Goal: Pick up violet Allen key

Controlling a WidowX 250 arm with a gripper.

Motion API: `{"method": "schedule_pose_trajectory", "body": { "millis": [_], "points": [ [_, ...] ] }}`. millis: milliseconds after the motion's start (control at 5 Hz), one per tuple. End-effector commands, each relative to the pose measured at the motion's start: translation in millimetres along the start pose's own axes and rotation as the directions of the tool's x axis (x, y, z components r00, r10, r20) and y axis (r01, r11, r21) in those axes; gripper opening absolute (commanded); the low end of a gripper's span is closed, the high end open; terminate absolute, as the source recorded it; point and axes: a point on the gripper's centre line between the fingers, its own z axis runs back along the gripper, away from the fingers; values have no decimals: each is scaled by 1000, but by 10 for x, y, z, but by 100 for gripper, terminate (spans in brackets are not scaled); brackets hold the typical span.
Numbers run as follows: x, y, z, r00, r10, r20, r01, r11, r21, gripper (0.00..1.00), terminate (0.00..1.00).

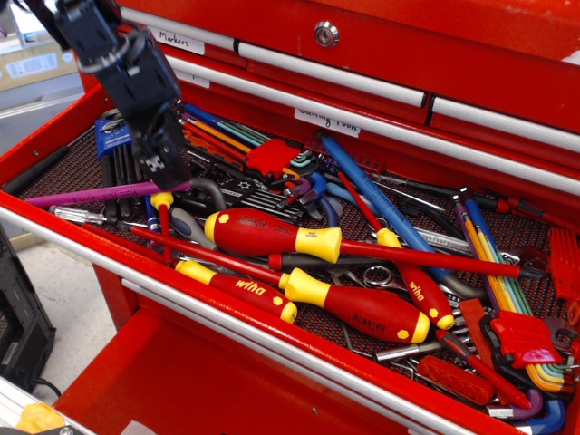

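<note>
Red-handled screwdrivers [272, 236] in drawer [54, 145]

red-yellow screwdrivers [272, 234]: 5 | violet Allen key [91, 194]: 1 | long blue key [381, 207]: 1

White "wiha" on the red-and-yellow screwdriver handles [237, 288], [415, 292].

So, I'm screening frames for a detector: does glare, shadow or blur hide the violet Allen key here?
In the observation.image view, lighting is bright and even and focus is sharp. The violet Allen key shows a mild sheen, no washout. The gripper is just beside the key's right end. Strong highlights sit on the big screwdriver handle and the drawer rail.
</note>
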Motion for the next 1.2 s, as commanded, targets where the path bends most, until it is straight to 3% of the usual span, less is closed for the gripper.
{"method": "schedule_pose_trajectory", "body": {
  "millis": [0,600,800,1000],
  "points": [
    [21,117,-43,998,-10,57,10,1000,1,100,0],
    [84,-14,-290,991,57,124,-60,998,21,100,0],
    [91,-95,-362,986,89,139,-92,996,20,0,0],
    [86,-106,-332,987,92,129,-96,995,22,0,0]
  ]
}}
